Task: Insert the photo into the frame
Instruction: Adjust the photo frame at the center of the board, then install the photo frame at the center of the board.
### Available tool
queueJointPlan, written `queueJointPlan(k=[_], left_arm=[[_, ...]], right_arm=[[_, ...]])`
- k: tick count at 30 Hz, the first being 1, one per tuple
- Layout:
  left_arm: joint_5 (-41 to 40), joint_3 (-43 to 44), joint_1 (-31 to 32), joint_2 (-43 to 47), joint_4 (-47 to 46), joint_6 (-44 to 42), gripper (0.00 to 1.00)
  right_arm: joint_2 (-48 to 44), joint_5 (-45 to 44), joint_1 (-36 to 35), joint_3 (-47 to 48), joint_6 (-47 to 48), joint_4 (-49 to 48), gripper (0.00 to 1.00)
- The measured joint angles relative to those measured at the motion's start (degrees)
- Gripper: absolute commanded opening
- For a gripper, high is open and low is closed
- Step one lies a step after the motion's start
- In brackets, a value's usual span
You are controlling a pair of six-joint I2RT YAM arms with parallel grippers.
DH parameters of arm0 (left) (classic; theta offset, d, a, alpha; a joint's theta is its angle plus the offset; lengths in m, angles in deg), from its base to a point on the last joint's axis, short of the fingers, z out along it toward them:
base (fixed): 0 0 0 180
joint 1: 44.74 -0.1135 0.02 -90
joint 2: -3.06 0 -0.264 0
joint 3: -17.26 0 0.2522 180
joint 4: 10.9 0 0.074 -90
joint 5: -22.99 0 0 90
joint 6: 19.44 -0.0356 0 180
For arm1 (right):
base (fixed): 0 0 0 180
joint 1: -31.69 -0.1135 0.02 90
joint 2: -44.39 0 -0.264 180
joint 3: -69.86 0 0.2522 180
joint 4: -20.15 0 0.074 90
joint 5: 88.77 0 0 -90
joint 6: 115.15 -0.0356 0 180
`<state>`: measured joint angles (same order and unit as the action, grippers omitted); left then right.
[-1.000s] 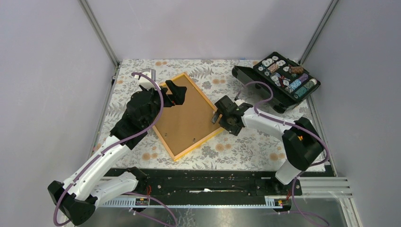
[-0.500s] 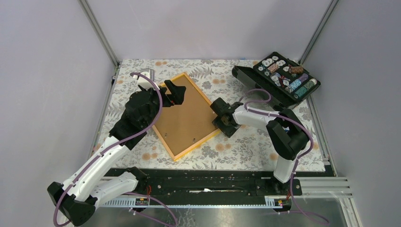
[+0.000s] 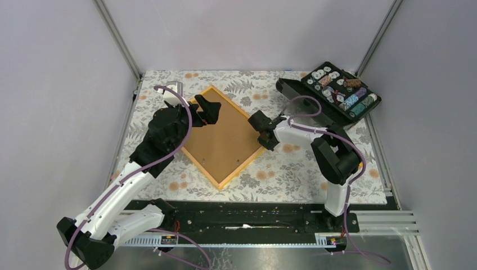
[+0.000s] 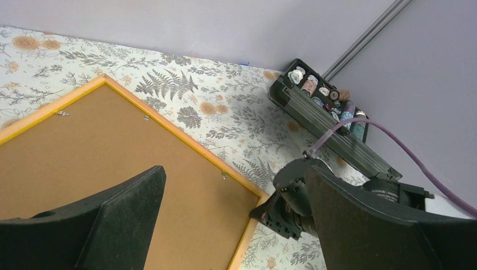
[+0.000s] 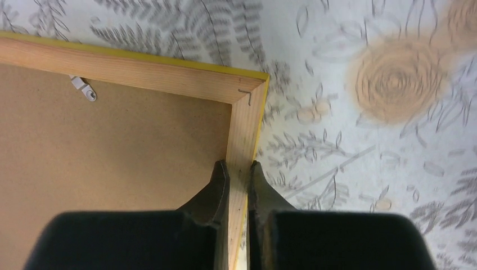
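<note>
Two robot arms rise from the near edge of a table [image 3: 292, 174] covered in a floral cloth, with grey walls on the left, far and right sides. One orange-yellow frame [image 3: 242, 167] lies flat just left of the middle, back upward and turned like a diamond, one corner pointing at the arm bases. A plain brown board [image 3: 222, 140] fills it; whether this is the photo's reverse cannot be told. Small metal clips sit along the inner edge — three show from the left wrist. Bare cloth shows between the frame and the near edge, and a wider stretch to its right.

The right gripper [image 5: 239, 164] is clenched on the frame's wooden rail, just short of the right-hand corner, one finger inside the rail and one outside. The left gripper [image 3: 205, 109] hangs over the frame's far left part, jaws spread wide and grasping nothing.

Far right, one black case [image 3: 337, 93] of small round parts — too small to count — sits open and angled in the corner, well apart from the frame.
</note>
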<state>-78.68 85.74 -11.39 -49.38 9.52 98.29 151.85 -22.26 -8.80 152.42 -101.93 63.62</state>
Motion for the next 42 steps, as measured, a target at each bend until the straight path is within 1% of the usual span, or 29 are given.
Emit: queueJointPlan(k=[4, 9, 15, 18, 20, 22, 23, 25, 30, 32, 34, 39, 42], left_arm=[[0.4, 0.0, -0.2, -0.2, -0.2, 0.4, 0.99], [0.6, 0.0, -0.2, -0.2, -0.3, 0.4, 0.99], [0.7, 0.0, -0.3, -0.2, -0.3, 0.4, 0.98], [0.8, 0.0, -0.3, -0.2, -0.3, 0.4, 0.99], [0.9, 0.0, -0.3, -0.3, -0.3, 0.4, 0.98], [0.9, 0.0, -0.3, -0.4, -0.3, 0.4, 0.99], [1.0, 0.0, -0.3, -0.6, -0.3, 0.5, 0.98], [1.0, 0.0, -0.3, -0.7, -0.3, 0.5, 0.98], [1.0, 0.0, -0.3, -1.0, -0.3, 0.7, 0.98], [1.0, 0.0, -0.3, -1.0, -0.3, 0.7, 0.98], [1.0, 0.0, -0.3, -1.0, -0.3, 0.7, 0.98], [1.4, 0.0, -0.3, -1.0, -0.3, 0.8, 0.98], [1.7, 0.0, -0.3, -1.0, -0.3, 0.9, 0.98]], right_arm=[[2.2, -3.8, 1.4, 2.6, 8.7, -1.1, 0.00], [3.0, -5.5, 3.0, 2.8, 21.9, -6.1, 0.00], [3.9, -1.5, 6.0, 2.7, 38.0, -13.8, 0.00], [4.8, -0.3, 6.8, 3.6, 44.7, -16.0, 0.04], [5.6, -0.1, 6.9, 4.6, 47.5, -16.2, 0.09], [6.5, -0.1, 7.0, 6.1, 50.0, -15.8, 0.17], [6.8, -0.1, 7.0, 6.8, 50.6, -15.2, 0.23], [7.5, 0.1, 7.0, 8.7, 51.8, -12.7, 0.42], [6.9, 0.7, 6.5, 11.1, 53.5, -4.8, 0.65], [5.2, 1.4, 6.0, 10.2, 53.5, -2.8, 0.69], [1.8, 4.1, 5.3, 7.0, 53.0, -1.9, 0.70], [-7.3, 11.7, 3.8, -1.8, 50.8, -2.0, 0.73], [-9.7, 15.5, 3.2, -5.0, 49.5, -2.8, 0.73]])
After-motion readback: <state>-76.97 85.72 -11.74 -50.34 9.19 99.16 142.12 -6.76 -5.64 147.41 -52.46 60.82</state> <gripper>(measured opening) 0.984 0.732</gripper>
